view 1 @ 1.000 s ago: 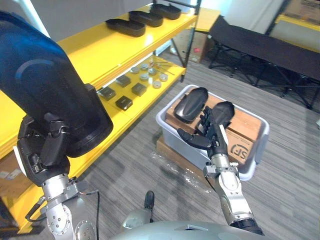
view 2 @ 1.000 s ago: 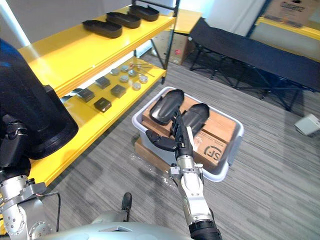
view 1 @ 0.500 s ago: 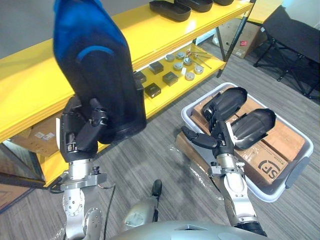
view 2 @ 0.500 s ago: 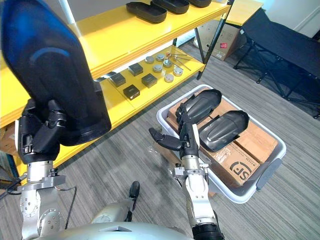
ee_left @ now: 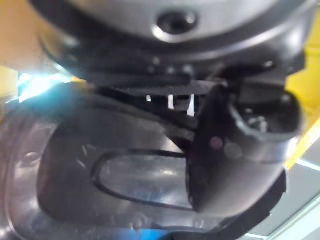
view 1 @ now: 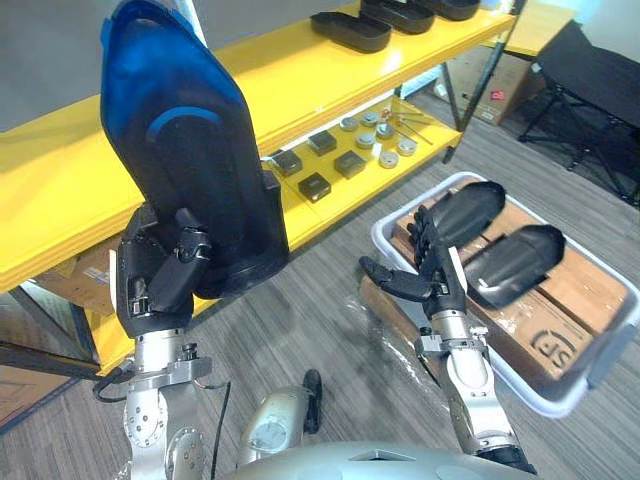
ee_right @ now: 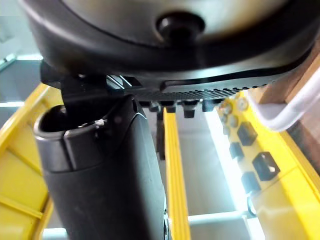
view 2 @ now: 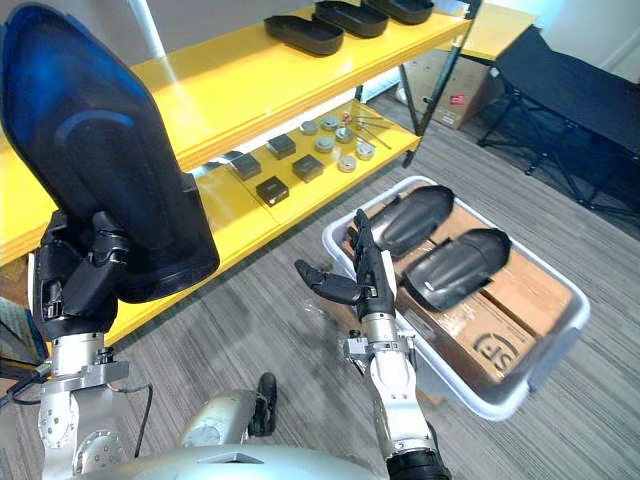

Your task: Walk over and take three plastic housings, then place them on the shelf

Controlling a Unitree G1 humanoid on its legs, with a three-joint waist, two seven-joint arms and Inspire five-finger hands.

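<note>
My left hand point(view 1: 160, 275) is shut on a large dark plastic housing point(view 1: 185, 150), held upright in front of the yellow shelf point(view 1: 300, 75). In the left wrist view the thumb point(ee_left: 235, 150) curls over the housing's inner face point(ee_left: 125, 170). My right hand point(view 1: 425, 275) is open with straight fingers, holding nothing, just left of a grey bin point(view 1: 600, 365). Two more dark housings point(view 1: 465, 210) point(view 1: 515, 260) lie in that bin on cardboard boxes. Three dark housings point(view 1: 350, 30) rest on the shelf's top board at the far end.
The lower shelf board carries small black blocks and metal discs point(view 1: 340, 160). A black folding cot point(view 1: 595, 75) stands at the back right. Grey carpet point(view 1: 300, 320) lies between the shelf and the bin.
The whole picture has turned toward the shelf, so the camera moved. My left hand has barely moved and still holds the housing. The right hand stays open beside the bin.
</note>
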